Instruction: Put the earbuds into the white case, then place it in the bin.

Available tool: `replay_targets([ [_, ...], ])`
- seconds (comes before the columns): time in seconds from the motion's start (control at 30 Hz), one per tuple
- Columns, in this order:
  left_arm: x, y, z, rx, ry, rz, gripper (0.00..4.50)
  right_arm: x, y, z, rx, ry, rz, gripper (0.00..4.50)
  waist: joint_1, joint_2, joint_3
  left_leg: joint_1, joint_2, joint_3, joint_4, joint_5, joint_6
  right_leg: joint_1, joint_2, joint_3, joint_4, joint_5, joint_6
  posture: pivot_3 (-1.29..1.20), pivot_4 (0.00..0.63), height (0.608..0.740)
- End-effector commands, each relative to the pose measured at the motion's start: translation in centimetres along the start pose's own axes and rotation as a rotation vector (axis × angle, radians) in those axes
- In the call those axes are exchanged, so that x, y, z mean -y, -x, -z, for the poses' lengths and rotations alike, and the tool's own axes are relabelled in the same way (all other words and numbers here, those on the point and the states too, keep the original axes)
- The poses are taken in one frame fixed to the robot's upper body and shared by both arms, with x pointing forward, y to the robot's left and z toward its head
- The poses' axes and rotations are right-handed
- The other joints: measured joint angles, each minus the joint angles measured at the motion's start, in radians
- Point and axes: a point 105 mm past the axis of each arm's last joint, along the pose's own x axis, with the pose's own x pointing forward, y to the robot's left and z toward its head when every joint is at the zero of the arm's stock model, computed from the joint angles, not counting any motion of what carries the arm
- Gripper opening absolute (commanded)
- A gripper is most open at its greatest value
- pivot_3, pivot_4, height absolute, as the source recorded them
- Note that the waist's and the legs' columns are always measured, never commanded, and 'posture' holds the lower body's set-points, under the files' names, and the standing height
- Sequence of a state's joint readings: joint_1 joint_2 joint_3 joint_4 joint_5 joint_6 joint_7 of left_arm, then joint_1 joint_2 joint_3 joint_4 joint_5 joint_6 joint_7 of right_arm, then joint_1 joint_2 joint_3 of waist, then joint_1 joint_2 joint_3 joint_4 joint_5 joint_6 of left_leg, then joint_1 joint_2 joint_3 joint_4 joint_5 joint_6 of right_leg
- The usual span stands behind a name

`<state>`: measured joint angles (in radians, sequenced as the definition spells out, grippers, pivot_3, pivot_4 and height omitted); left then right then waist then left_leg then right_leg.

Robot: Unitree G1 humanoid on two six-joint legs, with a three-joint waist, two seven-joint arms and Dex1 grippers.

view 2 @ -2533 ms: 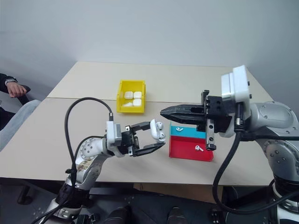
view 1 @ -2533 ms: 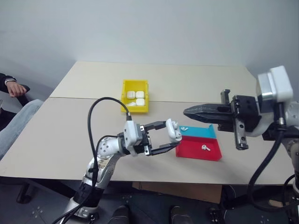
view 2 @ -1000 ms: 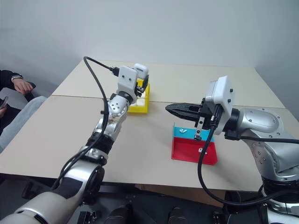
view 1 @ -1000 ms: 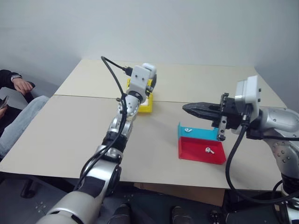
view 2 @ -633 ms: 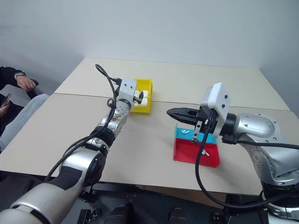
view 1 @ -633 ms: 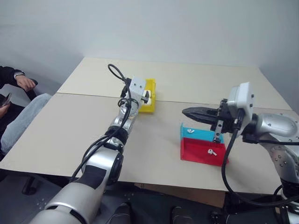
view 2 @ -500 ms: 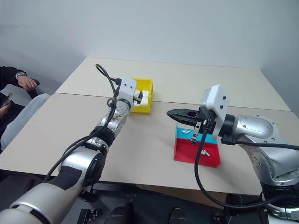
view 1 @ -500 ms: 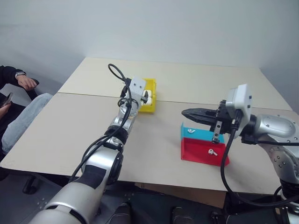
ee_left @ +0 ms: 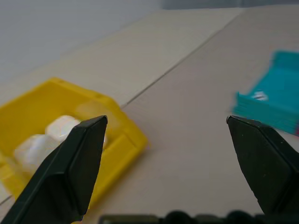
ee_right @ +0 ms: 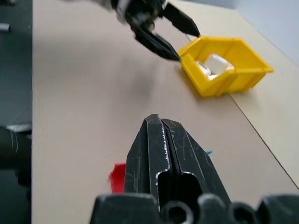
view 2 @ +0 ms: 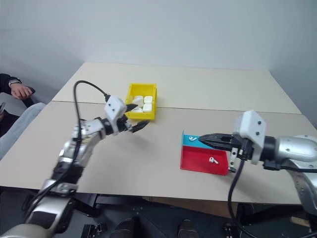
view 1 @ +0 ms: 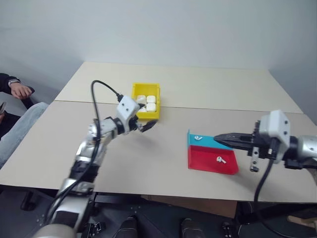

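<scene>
- Several white cases (view 1: 147, 102) sit packed inside the yellow bin (view 1: 145, 89), which is on the tabletop (view 1: 198, 89) toward the far side, a bit left of centre.
- Left tool (view 1: 147, 124) hangs just beside the bin's near left corner with its black fingers spread wide and nothing between them. From its own wrist view the bin (ee_left: 65, 121) is right behind one finger (ee_left: 65, 172), cases visible inside.
- Two earbuds are loose over on the right: one earbud (view 1: 198, 138) lies in the teal tray (view 1: 210, 143), the other earbud (view 1: 220, 159) in the red tray (view 1: 210, 162) that sits right against it on the near side.
- Right tool (view 1: 218, 137) is pinched fully closed, empty, pointing left and hovering over the right side of the trays, not touching anything as far as I can see.
- The bin and the trays are well apart, open tabletop between them.
- A person's hand (view 1: 19, 90) shows at the far left edge, off the tabletop.
</scene>
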<state>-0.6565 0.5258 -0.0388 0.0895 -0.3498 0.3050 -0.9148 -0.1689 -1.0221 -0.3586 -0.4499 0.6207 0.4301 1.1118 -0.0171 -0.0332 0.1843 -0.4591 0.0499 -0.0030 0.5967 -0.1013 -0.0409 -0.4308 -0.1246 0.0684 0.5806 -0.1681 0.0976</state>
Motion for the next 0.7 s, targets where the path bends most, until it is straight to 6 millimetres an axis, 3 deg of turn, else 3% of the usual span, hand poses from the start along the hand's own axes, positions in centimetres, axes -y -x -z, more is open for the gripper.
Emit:
replay_targets([
  [0.03,1.5,3.1,-2.4,0.059,-0.022,0.135,4.46,1.0,2.2,-0.4,-0.042,0.093,0.018,0.0,0.0,0.0,0.0,0.001,0.0,0.0,0.002,0.0,0.0,0.001,0.0,0.0,0.0,0.0,-0.001,0.0,0.15,0.74],
  [0.2,3.8,7.7,-2.3,-0.028,-0.02,0.298,4.46,1.7,4.5,0.3,-0.113,0.156,-0.009,0.0,-0.011,0.001,0.0,0.002,0.002,0.0,0.009,-0.001,0.0,0.005,0.0,0.0,-0.002,0.0,-0.001,0.0,0.15,0.74],
  [0.3,5.2,9.4,-2.5,-0.073,-0.028,0.368,4.46,2.1,5.5,0.4,-0.147,0.18,-0.026,0.0,-0.023,0.001,0.0,0.0,0.002,0.001,0.01,-0.001,0.0,0.004,-0.003,0.0,-0.006,0.0,-0.001,0.0,0.15,0.74],
  [0.43,6.4,10.6,-2.8,-0.112,-0.033,0.402,4.46,2.1,6.1,0.3,-0.153,0.198,-0.047,0.0,-0.04,0.003,-0.001,-0.002,0.003,0.001,0.008,-0.003,0.003,0.007,-0.003,-0.003,-0.021,0.002,-0.003,0.0,0.15,0.74],
  [0.7,6.9,11.5,-3.6,-0.126,0.043,0.368,4.46,2.3,6.1,0.6,-0.164,0.215,-0.052,0.0,-0.057,0.003,-0.001,-0.004,0.003,0.002,0.009,-0.003,0.003,0.0,-0.003,-0.003,-0.022,0.002,-0.003,0.0,0.15,0.74],
])
